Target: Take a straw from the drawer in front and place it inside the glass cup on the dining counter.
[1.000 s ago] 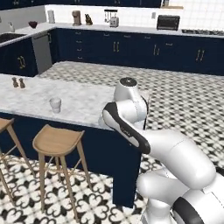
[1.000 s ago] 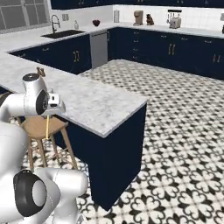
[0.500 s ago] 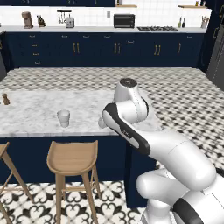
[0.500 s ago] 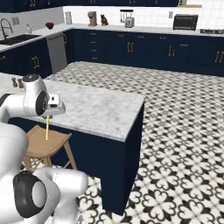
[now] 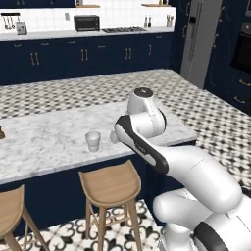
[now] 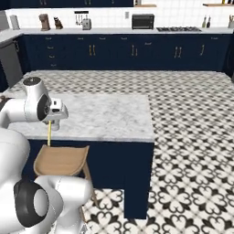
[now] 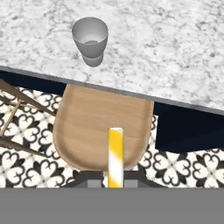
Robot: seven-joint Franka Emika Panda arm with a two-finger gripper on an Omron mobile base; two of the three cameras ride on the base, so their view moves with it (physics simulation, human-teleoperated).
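Note:
My gripper (image 6: pixel 50 124) is shut on the straw (image 6: pixel 49 135), a thin yellow stick that hangs straight down from the fingers over a stool. In the hand view the straw (image 7: pixel 115 154) rises from between the fingertips, pointing toward the stool seat. The glass cup (image 7: pixel 90 37) stands upright on the dining counter (image 7: pixel 166 52) close to its near edge, beyond the straw's tip and slightly left. From the left base camera the glass cup (image 5: pixel 93 141) sits just left of my hand, on the dining counter (image 5: pixel 44 142). The drawer is out of view.
Two wooden stools (image 5: pixel 110 184) (image 5: pixel 10 211) stand against the counter's navy base; the nearer stool (image 7: pixel 105 127) is right under the hand. A dark small object (image 5: pixel 1 132) sits at the counter's left end. Cabinets and a toaster oven (image 5: pixel 86 22) line the far wall.
The base has driven and turned, so the whole scene shifted: the counter and cup slid right in the left base view. The arm's pose is unchanged and the straw stays held.

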